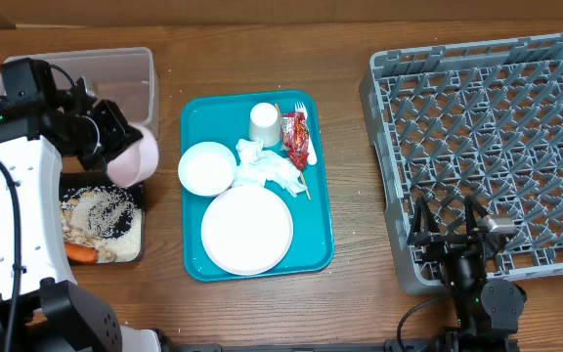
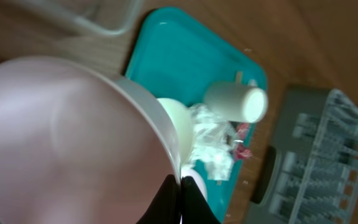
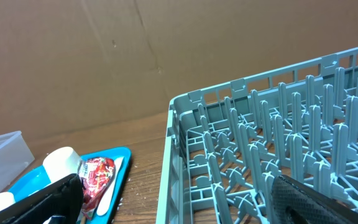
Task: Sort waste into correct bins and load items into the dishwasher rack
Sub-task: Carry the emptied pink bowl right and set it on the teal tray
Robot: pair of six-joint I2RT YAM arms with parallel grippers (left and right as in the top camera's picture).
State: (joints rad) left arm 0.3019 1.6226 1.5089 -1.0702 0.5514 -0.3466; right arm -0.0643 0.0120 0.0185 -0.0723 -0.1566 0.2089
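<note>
My left gripper [image 1: 117, 140] [image 2: 180, 198] is shut on the rim of a small pale pink bowl [image 1: 137, 156] [image 2: 67, 137], holding it tipped on edge above the black tray [image 1: 137, 191]. That tray holds beige food scraps [image 1: 101, 215] and an orange carrot [image 1: 83, 253]. On the teal tray [image 1: 194, 117] lie a second bowl [image 1: 206, 168], a plate [image 1: 247, 230], a cup [image 1: 265, 124] [image 2: 236, 102], napkins [image 1: 270, 169], a red wrapper [image 1: 294, 135] [image 3: 95, 174], a fork [image 1: 304, 125] and a thin stick [image 1: 301, 184]. My right gripper [image 1: 448, 230] [image 3: 179, 205] hangs open over the grey dishwasher rack's [image 1: 497, 127] [image 3: 260, 137] near left corner, holding nothing.
A clear plastic tub [image 1: 115, 73] stands behind the black tray at the far left. A brown cardboard wall runs along the back of the wooden table [image 1: 355, 196]. Bare wood separates the teal tray from the rack.
</note>
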